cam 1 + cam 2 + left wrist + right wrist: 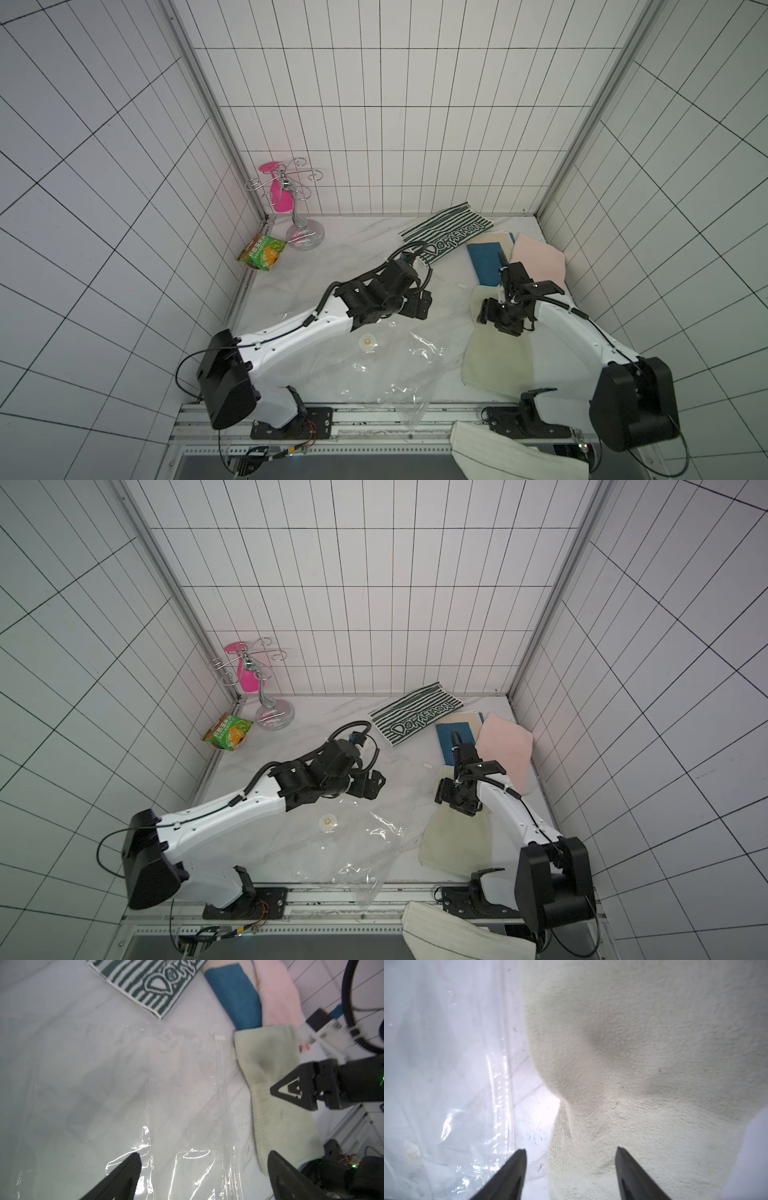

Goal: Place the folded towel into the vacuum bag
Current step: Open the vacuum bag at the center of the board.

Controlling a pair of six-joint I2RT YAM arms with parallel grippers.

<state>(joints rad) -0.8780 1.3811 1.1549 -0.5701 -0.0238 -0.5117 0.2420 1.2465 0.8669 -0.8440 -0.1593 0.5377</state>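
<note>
My right gripper [571,1149], jaws apart and empty, hung over the soft, light cream towel [494,357] lying just beside the vacuum bag [395,365]; I judged its thick folded edge best to pinch.

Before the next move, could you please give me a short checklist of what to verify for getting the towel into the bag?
1. Towel folded and lying flat: ok.
2. Towel inside the bag: not ok; it lies outside, beside the bag's zip strip.
3. Right tool open over the towel's edge, gripping nothing: ok.
4. Left tool open above the bag, gripping nothing: ok.
5. Bag mouth open enough to take the towel: cannot tell; the clear plastic lies flat.
</note>
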